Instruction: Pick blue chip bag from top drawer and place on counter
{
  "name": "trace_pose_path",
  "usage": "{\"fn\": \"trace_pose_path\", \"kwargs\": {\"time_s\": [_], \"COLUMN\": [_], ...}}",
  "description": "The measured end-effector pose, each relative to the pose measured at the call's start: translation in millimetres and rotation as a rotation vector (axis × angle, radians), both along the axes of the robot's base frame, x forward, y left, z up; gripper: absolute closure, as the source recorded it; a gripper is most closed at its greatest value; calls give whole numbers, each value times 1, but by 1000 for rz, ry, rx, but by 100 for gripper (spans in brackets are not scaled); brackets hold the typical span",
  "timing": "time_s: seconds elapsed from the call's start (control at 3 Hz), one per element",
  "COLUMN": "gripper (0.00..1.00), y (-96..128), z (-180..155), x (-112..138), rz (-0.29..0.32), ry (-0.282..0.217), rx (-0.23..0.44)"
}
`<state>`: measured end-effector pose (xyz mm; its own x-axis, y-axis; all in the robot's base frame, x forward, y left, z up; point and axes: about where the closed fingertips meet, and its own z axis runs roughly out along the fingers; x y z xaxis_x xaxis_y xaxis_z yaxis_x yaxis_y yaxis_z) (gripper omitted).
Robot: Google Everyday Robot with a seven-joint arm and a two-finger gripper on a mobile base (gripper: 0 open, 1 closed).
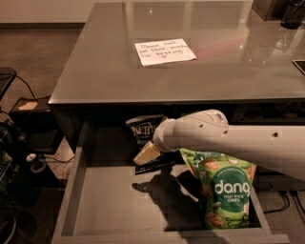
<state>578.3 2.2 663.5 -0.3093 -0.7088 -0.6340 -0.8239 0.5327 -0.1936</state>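
The blue chip bag stands at the back of the open top drawer, just under the counter's front edge; its lower part is hidden behind my gripper. My gripper, pale and wedge-shaped, sits right in front of the bag's lower half, at the end of the white arm that reaches in from the right. The counter lies above, glossy grey, with a white handwritten note on it.
A green "dang" bag stands in the drawer's right front part, below the arm. Dark equipment and cables are on the floor to the left. A dark object stands at the counter's far right corner.
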Motion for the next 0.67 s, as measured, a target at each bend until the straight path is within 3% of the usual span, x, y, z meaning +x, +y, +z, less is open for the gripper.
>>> {"fn": "trace_pose_path", "kwargs": {"time_s": [0.67], "gripper": [0], "y": [3], "z": [-33], "x": [13], "rz": [-28], "ry": [52], "rx": [-16]}}
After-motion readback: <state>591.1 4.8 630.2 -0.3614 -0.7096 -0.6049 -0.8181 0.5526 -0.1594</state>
